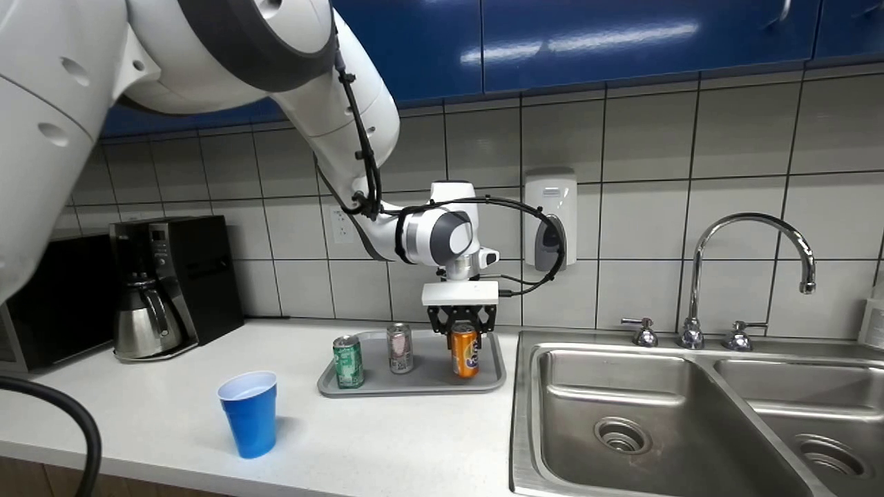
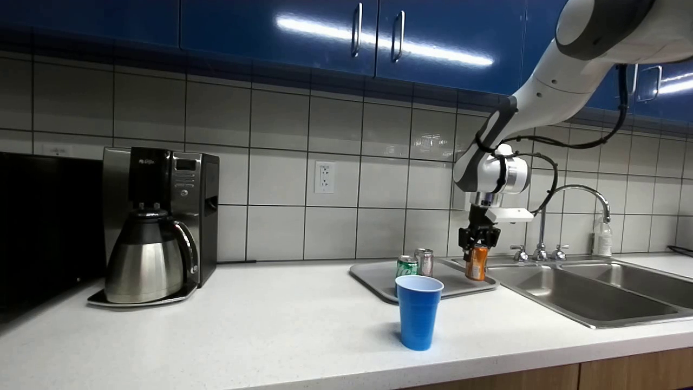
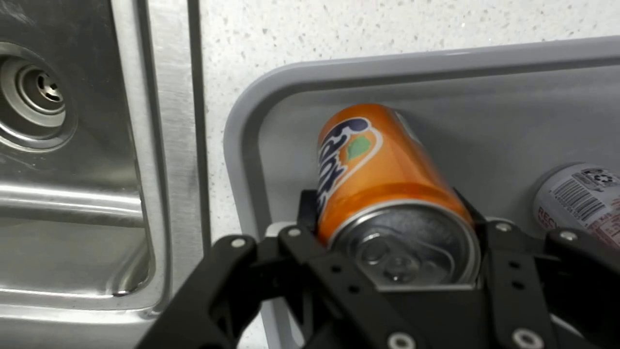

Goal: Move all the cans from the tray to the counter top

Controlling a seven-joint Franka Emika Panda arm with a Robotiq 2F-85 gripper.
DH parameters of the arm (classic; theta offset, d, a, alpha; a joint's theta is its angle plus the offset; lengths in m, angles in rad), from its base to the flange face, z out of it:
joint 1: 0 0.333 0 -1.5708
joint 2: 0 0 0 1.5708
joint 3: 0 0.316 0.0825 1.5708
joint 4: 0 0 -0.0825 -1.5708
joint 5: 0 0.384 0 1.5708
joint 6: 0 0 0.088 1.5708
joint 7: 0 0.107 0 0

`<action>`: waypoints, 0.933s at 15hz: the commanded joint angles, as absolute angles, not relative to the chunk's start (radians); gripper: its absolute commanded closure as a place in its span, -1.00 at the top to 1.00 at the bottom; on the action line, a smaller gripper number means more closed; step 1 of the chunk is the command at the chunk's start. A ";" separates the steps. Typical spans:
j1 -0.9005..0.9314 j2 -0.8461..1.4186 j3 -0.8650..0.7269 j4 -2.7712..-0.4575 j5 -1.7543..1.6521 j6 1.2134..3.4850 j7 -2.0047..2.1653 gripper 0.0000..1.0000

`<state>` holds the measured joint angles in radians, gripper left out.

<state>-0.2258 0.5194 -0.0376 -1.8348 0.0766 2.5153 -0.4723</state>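
The gripper (image 1: 464, 340) is clamped on the orange can (image 1: 466, 357) at the sink (image 1: 663, 442) end of the tray (image 1: 434, 366), near the back edge of the worktop (image 1: 345, 449); whether can touches tray cannot be confirmed. The green can (image 1: 349, 362) and silver can (image 1: 400, 349) stand upright on the tray, a blue cup (image 1: 251, 417) near the front edge.

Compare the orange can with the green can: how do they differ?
The orange can appears gripped by the hand; the green can stands free on the tray. The orange can is nearer the sink, the green can farther from it. Both share a similar size and shape.
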 commanded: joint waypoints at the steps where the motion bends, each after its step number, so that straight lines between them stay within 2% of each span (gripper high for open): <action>1: -0.256 0.436 -0.013 -1.926 0.077 2.540 -0.493 -0.24; 14: -0.266 0.284 -0.021 -2.149 0.088 2.602 -0.538 -0.24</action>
